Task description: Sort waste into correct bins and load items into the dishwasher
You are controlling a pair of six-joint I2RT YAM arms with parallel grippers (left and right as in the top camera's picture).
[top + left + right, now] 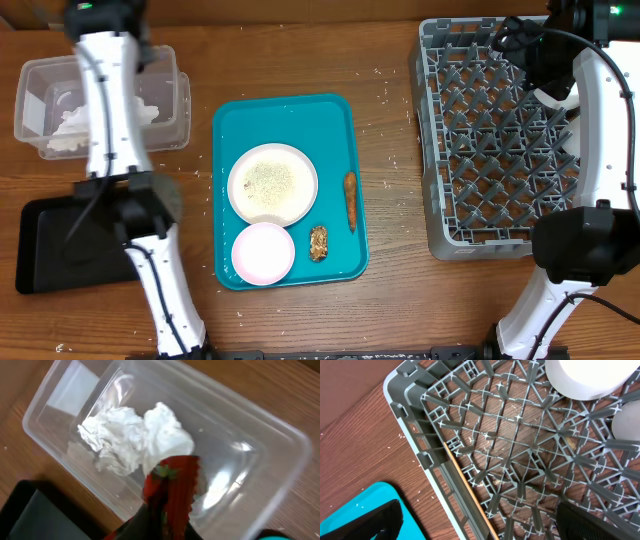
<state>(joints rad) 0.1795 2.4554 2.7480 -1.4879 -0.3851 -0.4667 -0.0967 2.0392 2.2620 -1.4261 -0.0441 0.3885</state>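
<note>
A crumpled white napkin (125,440) lies in the clear tub (260,460). My left gripper (165,525) hangs over that tub with the red-and-silver foil wrapper (172,485) sticking up from between its dark fingers. On the teal tray (335,120) are a white plate (272,183) dusted with rice crumbs, a small white bowl (263,252), a brown nutty chunk (318,242) and a thin brown sausage (350,200). My right gripper (480,527) stands open and empty above the grey dish rack (470,420). Two white dishes (585,377) sit in the rack.
The black tray (50,250) lies in front of the clear tub (30,100), under my left arm. A thin orange-brown stick (470,495) runs along the rack's left wall. Rice crumbs are scattered on the wood between the teal tray and the rack (500,170).
</note>
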